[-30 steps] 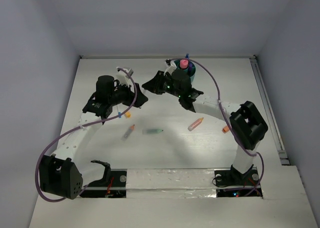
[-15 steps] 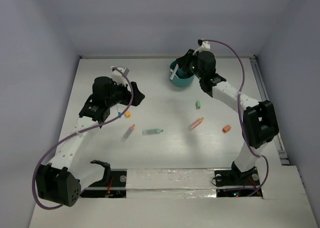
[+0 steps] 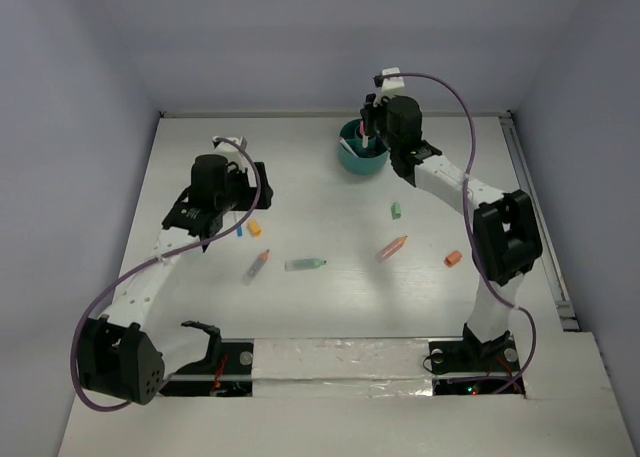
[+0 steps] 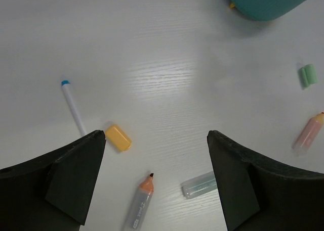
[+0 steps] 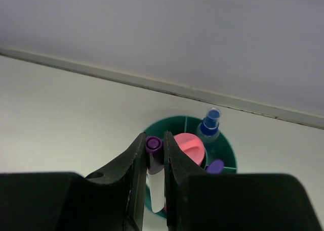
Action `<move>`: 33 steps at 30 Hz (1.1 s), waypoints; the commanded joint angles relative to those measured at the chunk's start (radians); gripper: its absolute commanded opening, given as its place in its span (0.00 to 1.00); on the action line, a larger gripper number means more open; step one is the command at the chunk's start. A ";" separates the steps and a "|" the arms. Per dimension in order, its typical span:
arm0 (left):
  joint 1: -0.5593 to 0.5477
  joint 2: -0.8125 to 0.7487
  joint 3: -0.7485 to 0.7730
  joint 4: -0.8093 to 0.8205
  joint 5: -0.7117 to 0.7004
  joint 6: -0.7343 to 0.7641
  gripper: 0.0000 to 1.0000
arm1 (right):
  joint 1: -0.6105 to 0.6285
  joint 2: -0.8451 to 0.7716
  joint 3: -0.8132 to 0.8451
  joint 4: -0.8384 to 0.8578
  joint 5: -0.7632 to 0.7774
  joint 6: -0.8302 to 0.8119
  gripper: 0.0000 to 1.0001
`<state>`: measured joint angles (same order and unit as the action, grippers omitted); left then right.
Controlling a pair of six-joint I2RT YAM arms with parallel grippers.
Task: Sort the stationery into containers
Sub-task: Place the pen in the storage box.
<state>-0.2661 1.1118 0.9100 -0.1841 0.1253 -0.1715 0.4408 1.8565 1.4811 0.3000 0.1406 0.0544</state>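
**At the teal organiser [image 3: 358,161]: right gripper [image 5: 155,151] clamped on a purple-capped pen [image 5: 154,144], left gripper [image 4: 156,136] wide open**

Your right gripper has its fingers pressed together on the purple-capped pen. The cap sits at the fingertips and the white barrel hangs down below them. It holds the pen over the teal organiser, which stands at the far side of the table [image 3: 330,312], right of centre. From the right wrist you see the pen against the organiser's left part; which compartment lies under it you cannot tell. Inside the organiser stand a pink item [image 5: 190,145] in the middle, a blue-capped bottle [image 5: 209,124] toward the far rim, and a purple item [image 5: 215,166] on the right.

Your left gripper is spread wide and has hold of nothing. It hangs above the loose stationery on the left half of the table. There you see a blue-capped white pen [image 4: 74,107], an orange cap [image 4: 118,137] just beside it, an orange-tipped highlighter [image 4: 140,203] and a green highlighter [image 4: 199,185]. Further right lie a green cap [image 4: 307,75], a pink highlighter [image 4: 308,133] and a second orange cap [image 3: 453,259], all apart from one another.
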 commanded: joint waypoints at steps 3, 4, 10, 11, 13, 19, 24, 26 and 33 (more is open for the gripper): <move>0.021 0.054 0.038 -0.032 -0.062 -0.026 0.80 | 0.007 0.061 0.061 0.079 0.039 -0.143 0.00; 0.031 0.065 0.038 -0.035 -0.075 -0.029 0.80 | 0.007 0.069 0.067 0.085 0.037 -0.155 0.00; 0.062 0.094 0.043 -0.058 -0.170 -0.049 0.79 | 0.007 0.089 0.030 0.154 -0.001 -0.142 0.00; 0.062 0.097 0.041 -0.063 -0.180 -0.051 0.79 | 0.007 0.092 0.016 0.171 -0.006 -0.142 0.00; 0.073 0.103 0.044 -0.067 -0.210 -0.056 0.78 | 0.007 0.096 0.002 0.194 -0.019 -0.146 0.00; 0.082 0.137 0.043 -0.086 -0.246 -0.057 0.74 | 0.007 0.115 -0.050 0.255 -0.064 -0.160 0.02; 0.082 0.158 0.043 -0.095 -0.253 -0.060 0.68 | 0.007 0.106 -0.077 0.274 -0.075 -0.159 0.21; 0.082 0.157 0.041 -0.095 -0.263 -0.062 0.67 | 0.007 0.077 -0.071 0.248 -0.078 -0.136 0.39; 0.082 0.158 0.035 -0.103 -0.309 -0.063 0.57 | 0.007 -0.022 -0.074 0.195 -0.108 0.005 0.81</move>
<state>-0.1879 1.2819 0.9119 -0.2825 -0.1463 -0.2272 0.4408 1.9354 1.4052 0.4690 0.0555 -0.0139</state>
